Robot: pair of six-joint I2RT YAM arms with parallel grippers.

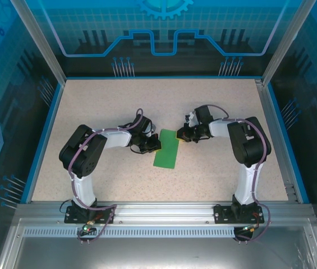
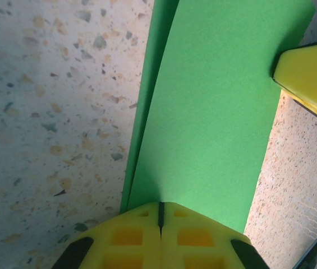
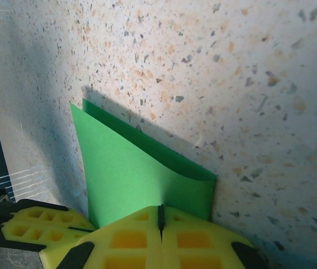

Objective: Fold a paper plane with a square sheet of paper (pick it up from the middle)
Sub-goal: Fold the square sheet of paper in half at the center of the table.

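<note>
- The square sheet of paper, folded double, was seen lying at the middle of the bench.
- Its left edge was pinched by the clenched left claw.
- Its far right corner was pinched by the clenched right claw.

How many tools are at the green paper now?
2. The left tool sits at the folded green paper's left edge; the right tool at its far right corner. Both are shut.

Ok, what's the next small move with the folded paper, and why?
Probably open the right claw while the left claw pins the paper: the sheet is already folded double, though the fold looks rounded, and the layers don't lie flush.
</note>
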